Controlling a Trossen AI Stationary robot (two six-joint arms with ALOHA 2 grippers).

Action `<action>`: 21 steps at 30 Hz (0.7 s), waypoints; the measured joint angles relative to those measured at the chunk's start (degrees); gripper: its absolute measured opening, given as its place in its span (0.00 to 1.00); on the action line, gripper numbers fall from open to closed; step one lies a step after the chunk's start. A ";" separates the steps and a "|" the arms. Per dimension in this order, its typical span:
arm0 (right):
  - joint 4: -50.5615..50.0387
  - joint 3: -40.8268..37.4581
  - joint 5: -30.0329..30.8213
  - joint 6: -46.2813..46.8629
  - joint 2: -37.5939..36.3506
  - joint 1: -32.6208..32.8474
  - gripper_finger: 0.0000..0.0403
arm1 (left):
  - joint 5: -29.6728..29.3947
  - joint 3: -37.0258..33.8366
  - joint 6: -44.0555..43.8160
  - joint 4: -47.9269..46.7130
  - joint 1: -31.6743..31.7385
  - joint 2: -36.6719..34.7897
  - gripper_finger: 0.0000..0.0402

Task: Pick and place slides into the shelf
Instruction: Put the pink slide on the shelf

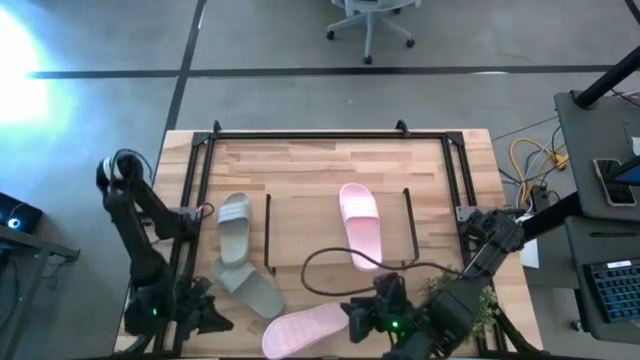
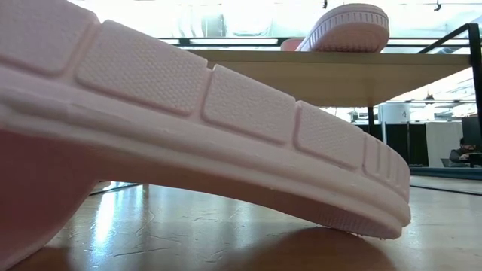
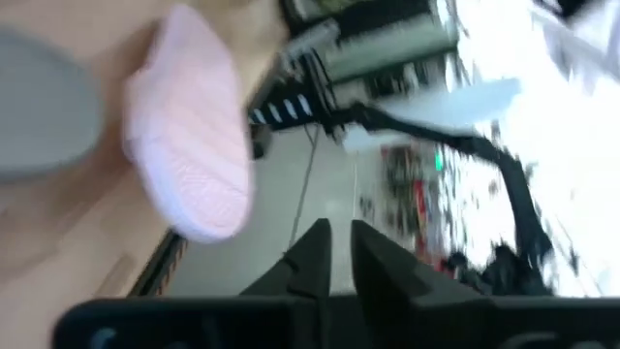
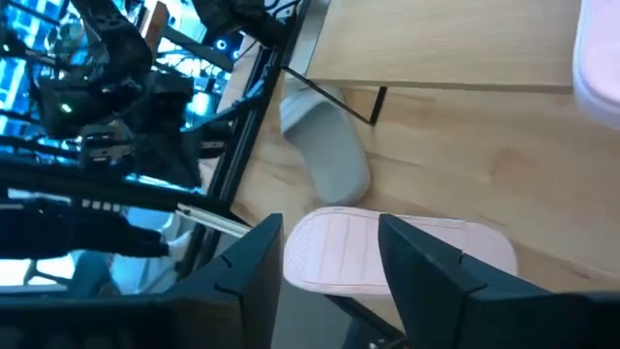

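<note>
One pale pink slide [image 1: 360, 225] lies on the shelf [image 1: 300, 215] top, seen in the low view as a pink slide [image 2: 346, 26] on the plank [image 2: 301, 64]. A second pink slide [image 1: 305, 330] lies sole up at the table's near edge, its right end [image 2: 376, 226] on the table. My right gripper [image 1: 355, 318] hangs open well above that slide [image 4: 339, 252]. Two grey-green slides [image 1: 235, 225] [image 1: 250, 290] lie on the table left of the shelf. My left gripper [image 1: 205, 312] is at the near left corner, its fingers [image 3: 334, 254] a narrow gap apart around nothing.
A larger black tube frame [image 1: 300, 135] runs around the table top. A black cable [image 1: 330, 258] loops from my right arm in the air above the table. A small green plant [image 1: 470, 300] stands beside my right arm. An office chair [image 1: 372, 20] stands on the floor beyond.
</note>
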 joint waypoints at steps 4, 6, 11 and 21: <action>-0.05 -0.09 -0.07 -0.82 0.00 1.30 0.46 | -1.48 2.80 -13.00 0.07 -0.82 9.91 0.24; -0.08 -0.09 -0.08 -0.84 0.00 1.90 0.48 | -0.30 5.18 -18.58 -0.25 -0.64 14.80 0.32; -1.22 -0.13 -0.09 -0.87 0.04 3.02 0.52 | -2.62 11.19 -25.63 0.59 0.73 24.77 0.50; -1.98 -0.22 -0.27 -0.92 0.04 3.36 0.53 | -3.23 15.13 -24.52 -0.22 2.38 27.61 0.60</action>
